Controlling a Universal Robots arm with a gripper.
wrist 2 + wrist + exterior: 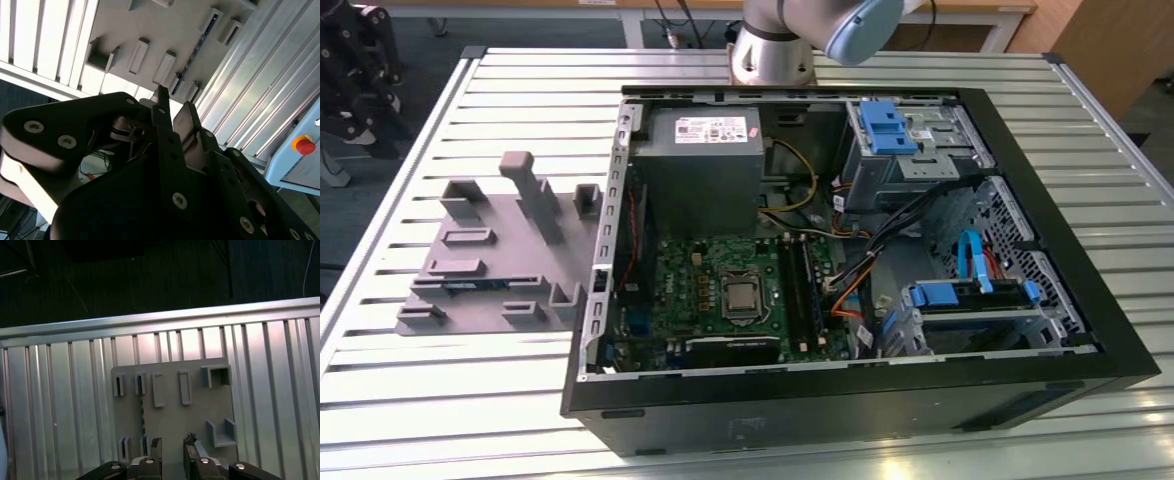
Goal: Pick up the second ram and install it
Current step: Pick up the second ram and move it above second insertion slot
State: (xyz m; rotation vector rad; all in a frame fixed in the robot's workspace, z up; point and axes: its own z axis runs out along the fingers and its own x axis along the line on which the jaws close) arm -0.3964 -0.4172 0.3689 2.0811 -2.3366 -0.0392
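In the exterior view you have the grey tray (500,262) on the table (480,400), on the exterior view's left of the open computer case (854,415). The second ram (464,285) sits low in the tray. Its long axis runs roughly across the view, well apart from the black memory slots (798,285) on the board inside the case.

In the second wrist view, your gripper (174,107) hangs above the tray, apart from it. Its fingers (161,102) stand a narrow gap apart with nothing between them. The second ram (196,50) shows as a thin dark strip on edge between small blocks.

In the first wrist view, the gripper (172,442) is again parted and empty over the tray (200,415). The second ram (143,415) is edge-on, with its long axis running towards the fingers (156,444), square to the way they close. It lies out of line with the gap, just beyond one fingertip.
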